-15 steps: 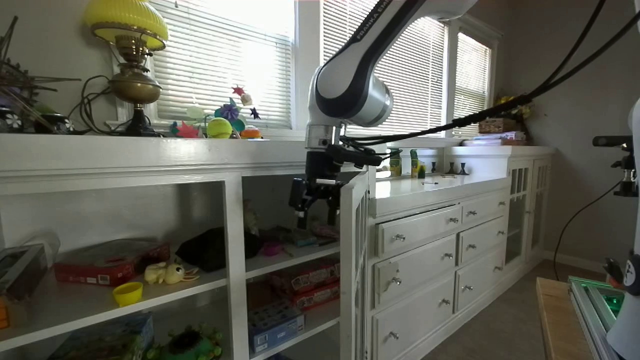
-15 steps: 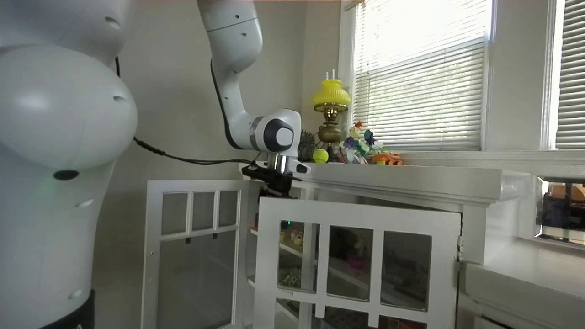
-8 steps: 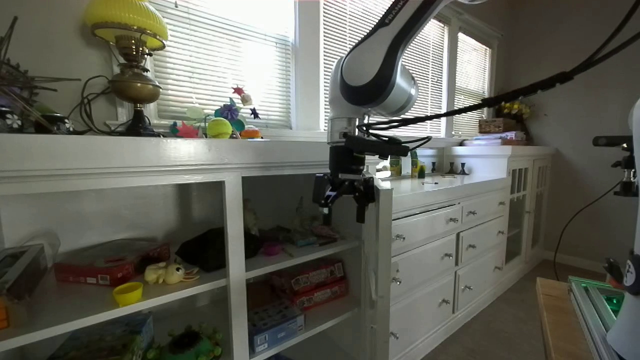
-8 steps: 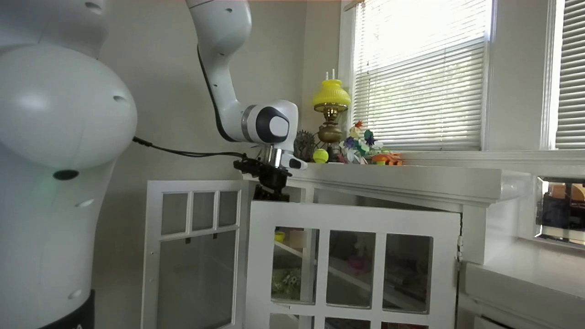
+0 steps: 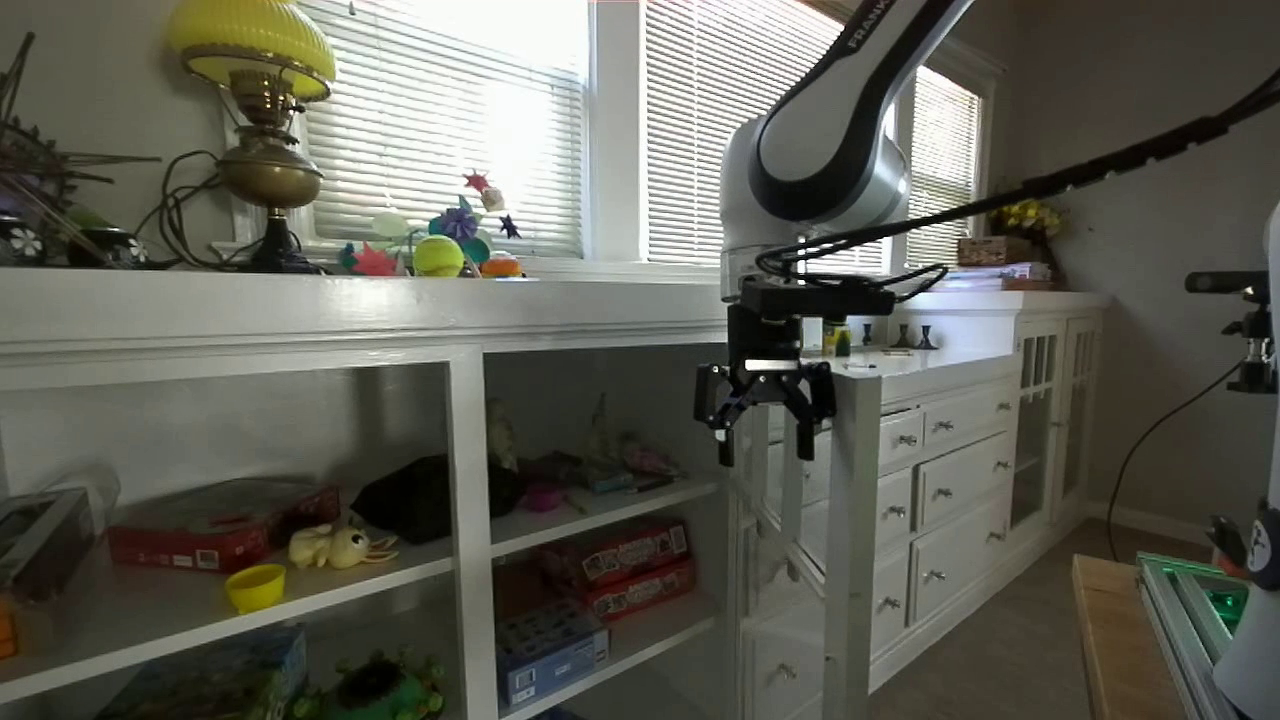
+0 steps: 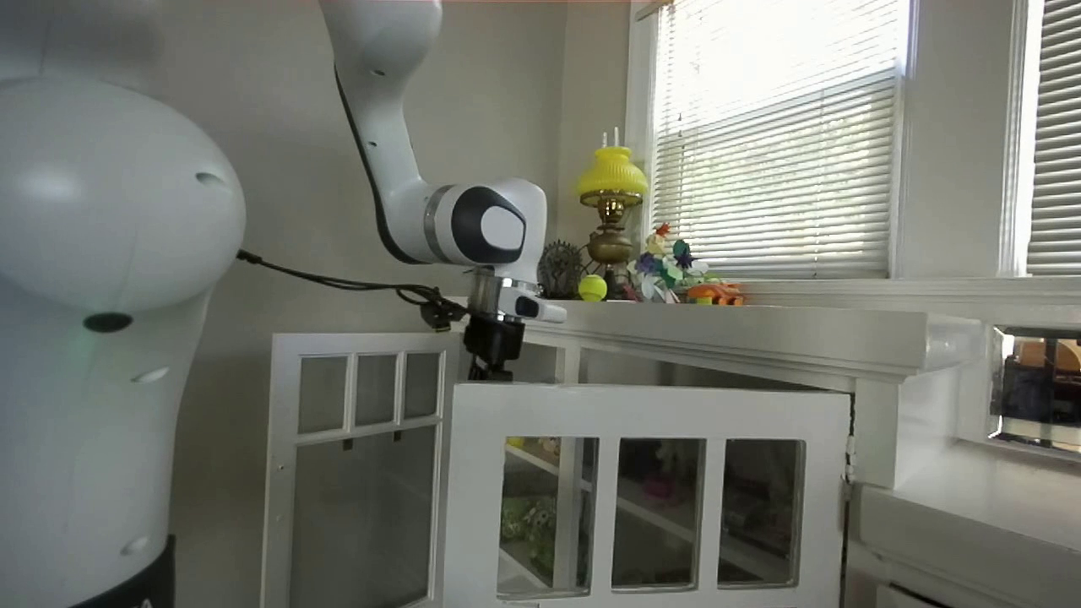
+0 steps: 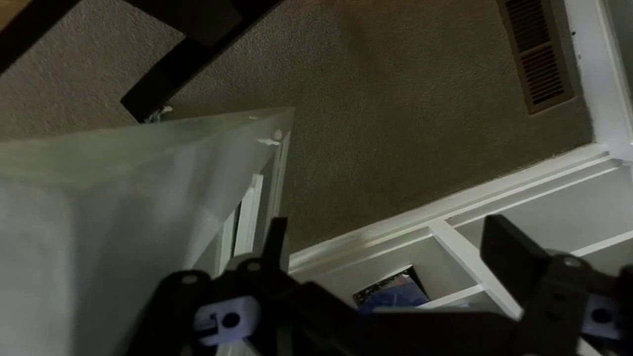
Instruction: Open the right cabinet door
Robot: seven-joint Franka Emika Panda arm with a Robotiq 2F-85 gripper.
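The right cabinet door, white with glass panes, stands swung out from the cabinet. In an exterior view its free edge (image 5: 855, 540) points out into the room. In an exterior view its top rail (image 6: 650, 411) and upper panes face the camera. It shows as a pale surface (image 7: 133, 237) at the left of the wrist view. My gripper (image 5: 766, 455) is open with nothing between its fingers (image 7: 385, 232). It points down on the door's inner side, near the free edge and top. In an exterior view its fingertips are hidden behind the door; contact is unclear.
The cabinet shelves (image 5: 590, 530) hold boxes and toys. The left cabinet door (image 6: 283, 507) also stands open. White drawers with knobs (image 5: 940, 540) lie beyond the right door. A lamp (image 5: 270, 160) and a yellow-green ball (image 5: 438, 256) stand on the cabinet top.
The right cabinet door has swung further out from the cabinet. My gripper has moved with it, away from the shelves and rightward in an exterior view, staying open.
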